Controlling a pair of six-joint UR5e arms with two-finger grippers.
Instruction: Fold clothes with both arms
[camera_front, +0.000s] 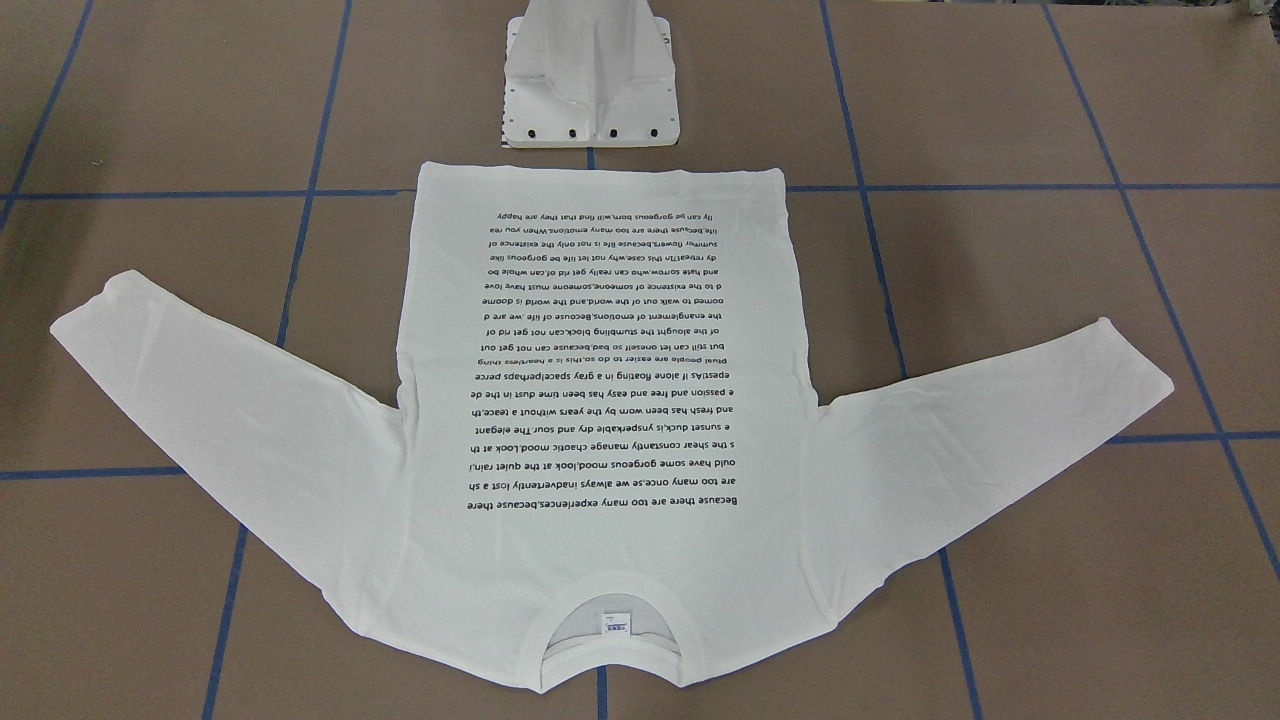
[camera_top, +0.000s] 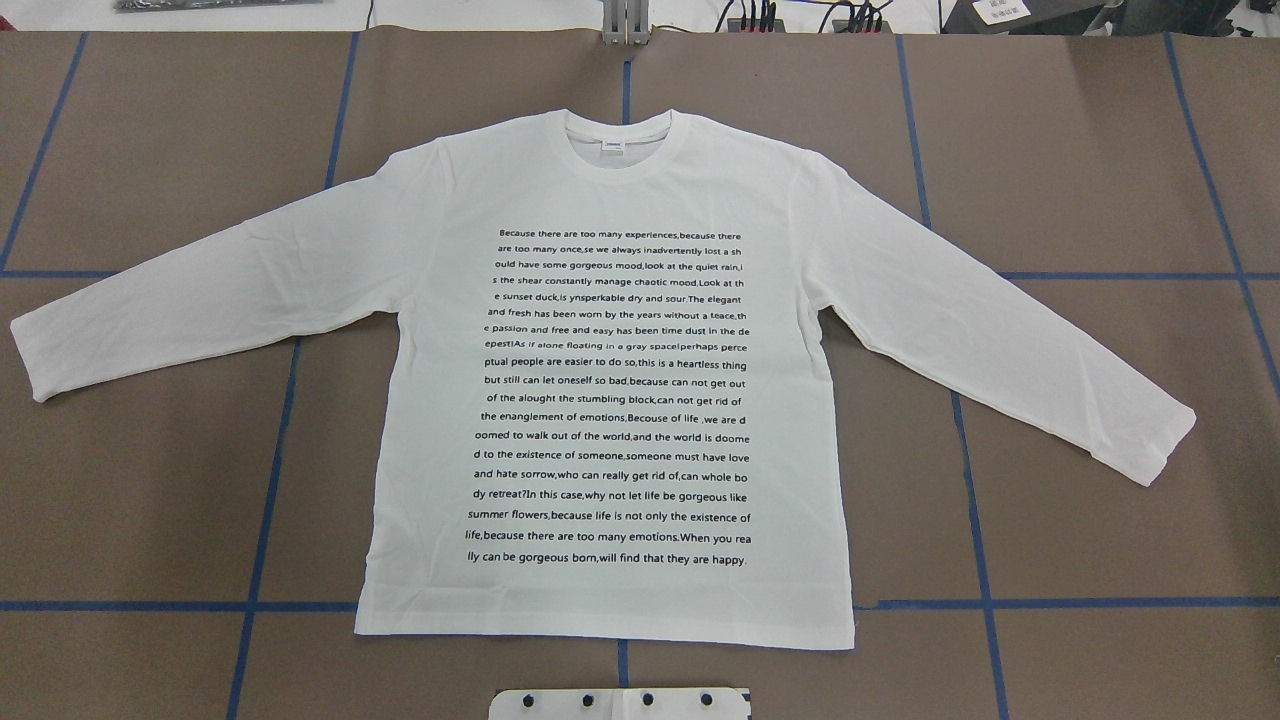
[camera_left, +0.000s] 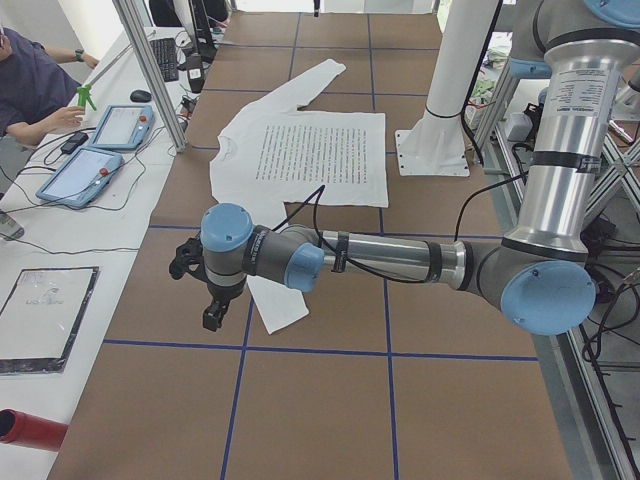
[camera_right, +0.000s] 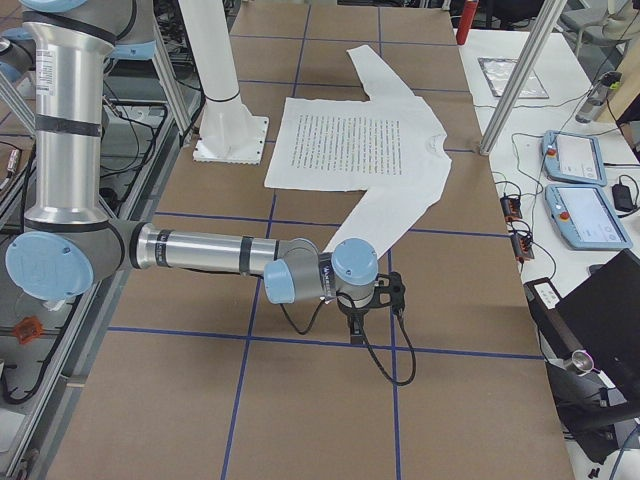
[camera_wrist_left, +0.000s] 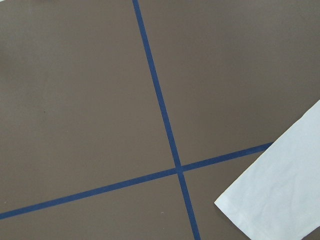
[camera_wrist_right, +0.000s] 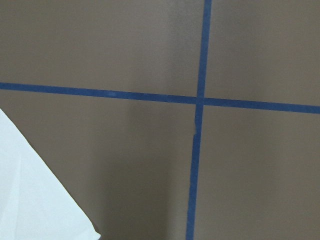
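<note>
White T-shirt (camera_top: 610, 400) lay flat, sleeves toward 8 and 4 o'clock overhead; left gripper (camera_left: 213, 318) and right gripper (camera_right: 355, 308) fingers were spread.

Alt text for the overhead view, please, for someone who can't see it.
A white long-sleeved T-shirt lies flat, printed text up, on a brown table marked with blue tape, sleeves spread and collar farthest from the camera. The edge of a white pedestal base shows at the bottom.

Bright, even, sharp; faint shadows
</note>
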